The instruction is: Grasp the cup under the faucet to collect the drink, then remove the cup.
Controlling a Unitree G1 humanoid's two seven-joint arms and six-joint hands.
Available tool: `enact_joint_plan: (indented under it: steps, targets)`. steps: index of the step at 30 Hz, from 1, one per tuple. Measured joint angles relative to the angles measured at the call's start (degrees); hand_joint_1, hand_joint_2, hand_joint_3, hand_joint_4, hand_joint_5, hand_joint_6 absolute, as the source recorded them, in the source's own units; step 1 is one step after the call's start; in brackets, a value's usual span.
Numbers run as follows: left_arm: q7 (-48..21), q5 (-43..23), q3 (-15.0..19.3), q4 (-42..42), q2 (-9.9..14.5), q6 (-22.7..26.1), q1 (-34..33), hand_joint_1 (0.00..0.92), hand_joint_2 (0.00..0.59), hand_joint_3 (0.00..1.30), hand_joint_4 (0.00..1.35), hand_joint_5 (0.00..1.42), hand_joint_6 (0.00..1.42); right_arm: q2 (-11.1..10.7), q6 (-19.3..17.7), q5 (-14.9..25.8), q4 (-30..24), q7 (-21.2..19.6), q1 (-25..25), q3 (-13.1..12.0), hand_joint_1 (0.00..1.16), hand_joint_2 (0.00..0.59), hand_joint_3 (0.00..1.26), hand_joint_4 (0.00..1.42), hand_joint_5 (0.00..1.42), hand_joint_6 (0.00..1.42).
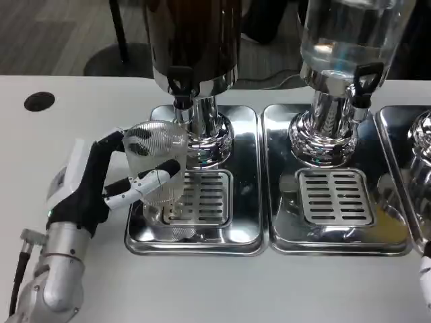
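Holding the clear ribbed cup (156,161) in my left hand (101,182), fingers wrapped round its wall from the left, I have it over the left part of the near drip grille (202,198), on the left-hand steel tray (195,239). It looks empty, as far as I can tell through the plastic. The black-handled faucet (179,84) of the dark dispenser (192,40) sits a little to the right and farther back than the cup's mouth, so my judgement is that the cup is not yet squarely under the spout.

To do this well I would slide the cup right and slightly away from me until its rim centres below the spout, keeping it upright and my grip firm but not crushing, since thin plastic may flex. The chrome pedestal (205,138) stands just beside the cup; I should avoid knocking against it.

My right hand (425,269) barely shows at the right edge near the clear dispenser (343,40); I cannot tell how its fingers lie.
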Motion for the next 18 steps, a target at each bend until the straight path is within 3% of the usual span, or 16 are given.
enact_joint_plan:
  steps: [18]
  targets:
    - [0.0,0.0,-0.7,-1.7,-1.7,0.0,-0.6,0.4,0.216,0.47,0.52,0.33,0.16,0.1,-0.7,0.1,0.1,0.0,0.5,-0.2,0.4,0.564,0.18,0.06,0.0,0.0]
